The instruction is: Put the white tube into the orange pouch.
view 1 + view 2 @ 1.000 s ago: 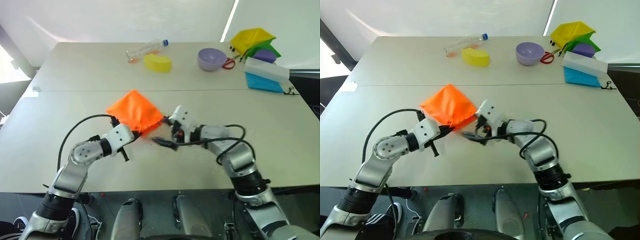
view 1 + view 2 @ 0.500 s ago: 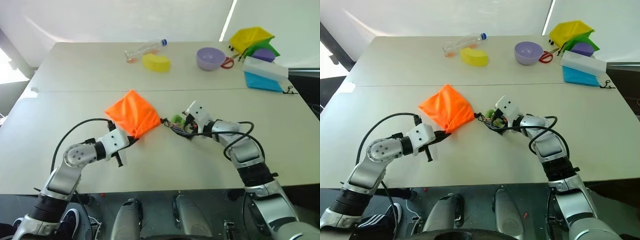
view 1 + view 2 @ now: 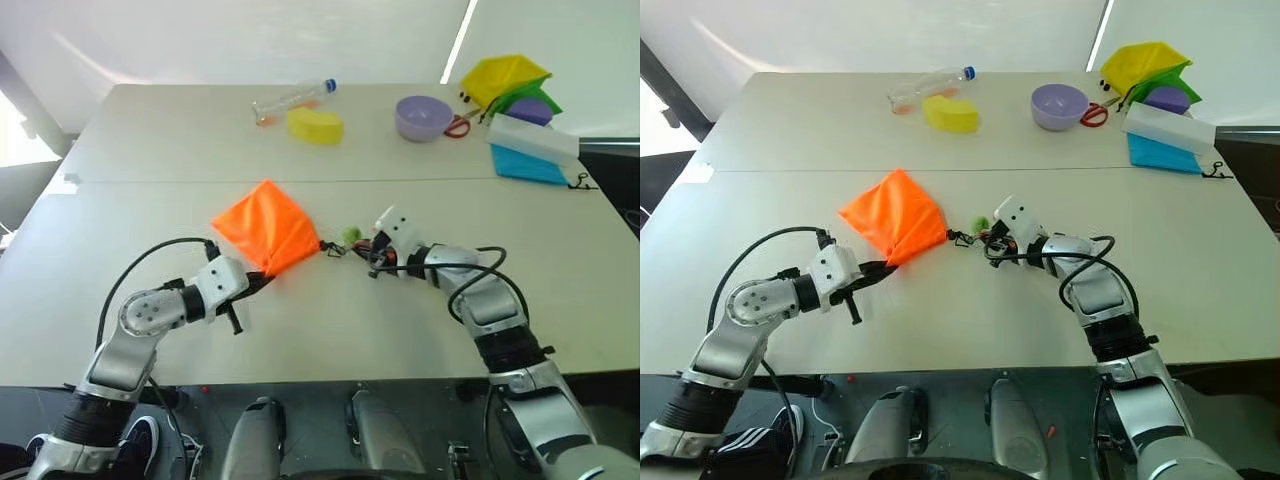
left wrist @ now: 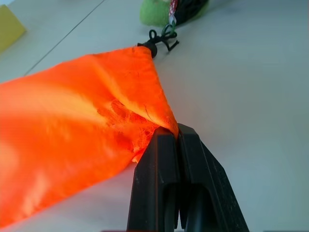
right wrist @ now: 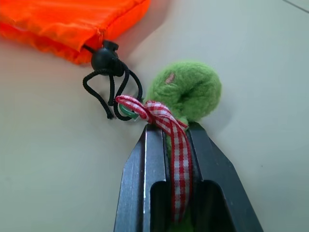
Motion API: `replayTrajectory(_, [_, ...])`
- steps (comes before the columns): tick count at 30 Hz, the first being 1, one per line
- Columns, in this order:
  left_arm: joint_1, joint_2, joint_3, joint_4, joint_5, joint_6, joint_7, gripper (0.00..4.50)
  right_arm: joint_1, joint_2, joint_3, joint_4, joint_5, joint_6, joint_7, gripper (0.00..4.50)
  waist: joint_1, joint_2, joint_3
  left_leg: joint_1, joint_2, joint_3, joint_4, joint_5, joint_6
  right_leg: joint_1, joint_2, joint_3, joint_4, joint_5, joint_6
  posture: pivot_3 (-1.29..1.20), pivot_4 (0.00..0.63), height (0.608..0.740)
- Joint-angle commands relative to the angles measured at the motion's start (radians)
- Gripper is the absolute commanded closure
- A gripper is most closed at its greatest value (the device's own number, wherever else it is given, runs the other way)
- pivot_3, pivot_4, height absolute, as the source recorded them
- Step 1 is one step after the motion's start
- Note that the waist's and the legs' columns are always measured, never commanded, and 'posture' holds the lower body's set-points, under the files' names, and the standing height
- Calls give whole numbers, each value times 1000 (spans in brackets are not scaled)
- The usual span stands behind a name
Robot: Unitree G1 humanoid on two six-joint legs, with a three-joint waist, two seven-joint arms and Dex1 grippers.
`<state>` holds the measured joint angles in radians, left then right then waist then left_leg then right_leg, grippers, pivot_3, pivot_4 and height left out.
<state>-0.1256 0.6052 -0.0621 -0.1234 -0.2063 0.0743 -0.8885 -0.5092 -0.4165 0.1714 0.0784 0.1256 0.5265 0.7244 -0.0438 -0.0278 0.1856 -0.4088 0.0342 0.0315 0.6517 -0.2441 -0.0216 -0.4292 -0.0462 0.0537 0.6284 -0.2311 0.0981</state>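
Orange fabric of the pouch (image 3: pixel 268 229) is pinched at one corner between our left gripper's (image 4: pixel 177 140) fingers, which are clenched on the cloth; the rest of the pouch spreads away from those fingertips over the table (image 3: pixel 150 215). At the pouch's other near corner, toward our right gripper (image 5: pixel 174 133), the mouth is drawn closed by a black cord (image 5: pixel 108 94) with a round black stopper. Our right gripper is clamped on a red-and-white checked ribbon (image 5: pixel 169 128) tied to a fuzzy green ball (image 5: pixel 188 89); the ball sits just past its fingertips, touching the table, with the cord loops just beside it. We cannot tell where the tube is: the frames do not show it in either gripper. Well beyond both grippers, along the table's far edge, lie a clear bottle (image 3: pixel 292 97), a yellow sponge (image 3: pixel 315 125) and a purple bowl (image 3: pixel 424 117); a long white object (image 3: pixel 532 138) lies beyond the right gripper, to its outer side.
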Motion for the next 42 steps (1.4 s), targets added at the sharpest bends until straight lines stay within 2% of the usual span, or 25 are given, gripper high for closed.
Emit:
replayTrajectory(1, [2,-2,29,-15,-71,20,-37,3622,4,-13,-36,-70,21,10,-5,4500,0,0,0,0,0,0,0,0,0,0,0,0,0,0,0,0,150,740])
replayTrajectory(4, [-11,3,19,-3,-38,-35,-36,2195,14,1,-33,-84,20,15,-23,4500,0,0,0,0,0,0,0,0,0,0,0,0,0,0,0,0,150,740])
replayTrajectory(5, [-17,4,27,-10,-73,-20,-59,1748,19,4,-27,-89,15,11,-28,4500,1,0,0,0,0,0,0,0,0,0,0,0,0,0,0,0,150,740])
replayTrajectory(10, [-47,42,95,-35,-251,96,-169,1748,28,5,-18,-85,-4,-14,-49,4500,-1,0,0,0,0,0,0,0,0,0,0,0,0,0,-1,0,150,740])
replayTrajectory(13, [-78,93,113,-23,-275,118,-227,1748,27,5,-25,-77,-3,-21,-59,4500,0,0,0,0,0,0,0,0,0,0,1,0,0,0,-1,0,150,740])
replayTrajectory(17, [-178,92,87,53,-185,37,-207,1748,24,9,-29,-69,0,-26,-69,4500,3,0,0,0,0,0,0,0,0,0,0,0,0,0,-1,0,150,740])
replayTrajectory(21, [-367,1,-3,202,-53,-33,-140,1748,17,16,-25,-39,-8,-44,-82,4500,15,0,0,-1,-1,-1,3,0,0,1,0,0,0,0,0,0,150,740])
replayTrajectory(26, [-577,-124,-131,417,19,-3,-198,1748,-5,12,-24,19,-32,-88,-95,4500,22,0,0,-1,-2,1,4,0,0,2,0,1,0,0,0,0,150,740])
replayTrajectory(27, [-614,-144,-155,478,52,-43,-203,1748,-9,12,-22,31,-36,-97,-95,4500,23,0,0,-1,-2,1,5,0,0,2,1,1,0,0,0,0,150,740])
replayTrajectory(35, [-785,-211,-238,767,150,-128,-307,1748,-21,21,-39,57,-49,-111,-131,4500,6,0,0,-1,-1,-1,2,0,0,1,2,1,0,1,4,0,150,740])
replayTrajectory(42, [-899,-239,-244,978,209,-240,-367,1748,-20,15,-55,56,-55,-103,-163,4500,3,0,0,-2,-2,-2,2,0,0,0,2,1,0,1,5,0,150,740])
